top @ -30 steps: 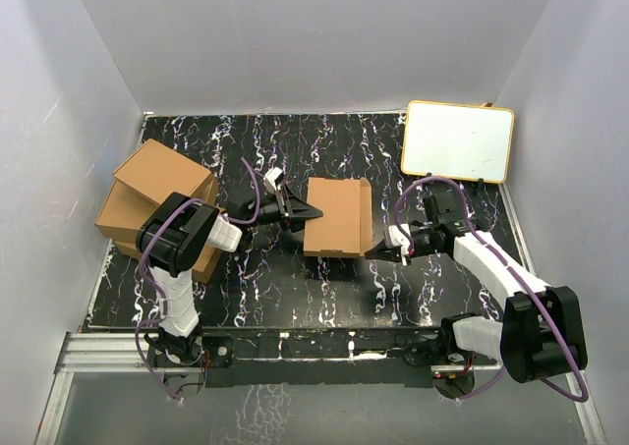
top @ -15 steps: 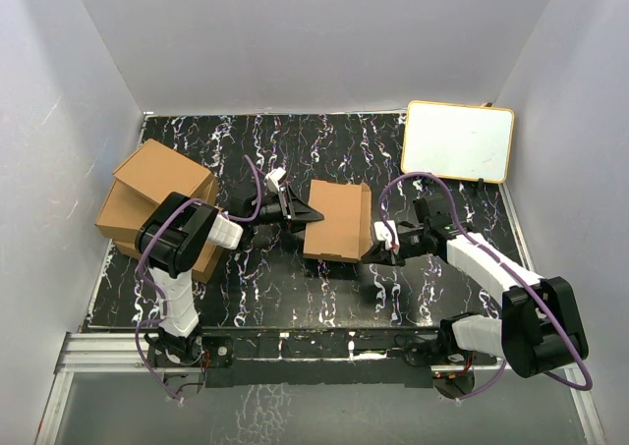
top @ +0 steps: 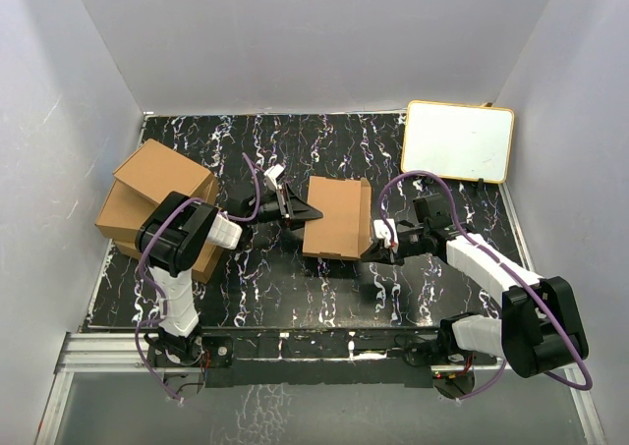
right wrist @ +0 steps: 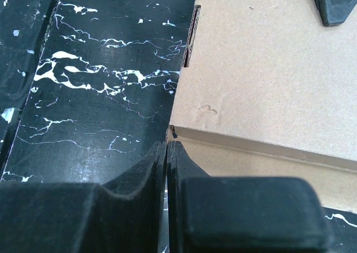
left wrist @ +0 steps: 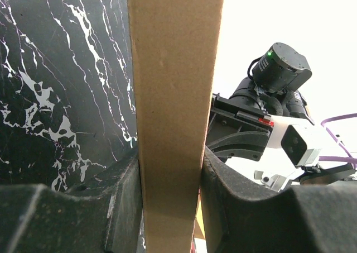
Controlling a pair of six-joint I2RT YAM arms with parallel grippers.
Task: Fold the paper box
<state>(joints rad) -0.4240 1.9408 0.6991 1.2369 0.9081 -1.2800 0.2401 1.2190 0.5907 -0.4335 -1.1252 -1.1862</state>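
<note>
Pile: ready-made plain brown cardboard boxes (top: 157, 201) are stacked well behind the left pincer, beside its arm.
Left pincer: the left pincer (top: 301, 212) is clamped on the left wall of the box, and cardboard is seen filling the gap between its fingers (left wrist: 120, 200).
Box: the shallow brown corrugated-cardboard paper box (top: 339, 215) is held between the two pincers above the black white-veined table (top: 295, 288), with its lid panel laid down.
Right pincer: the right pincer (top: 373, 251) is pressed together with nothing gripped, its tips set against the box's near right corner.
Board: a white board with a yellow rim (top: 458, 140) is propped well beyond the right pincer.
Change: within the last second the right pincer has been turned slightly at the box's corner, and the box has hardly moved.
Meaning: the lid is judged nearly shut, and a corner flap is probably being tucked.
</note>
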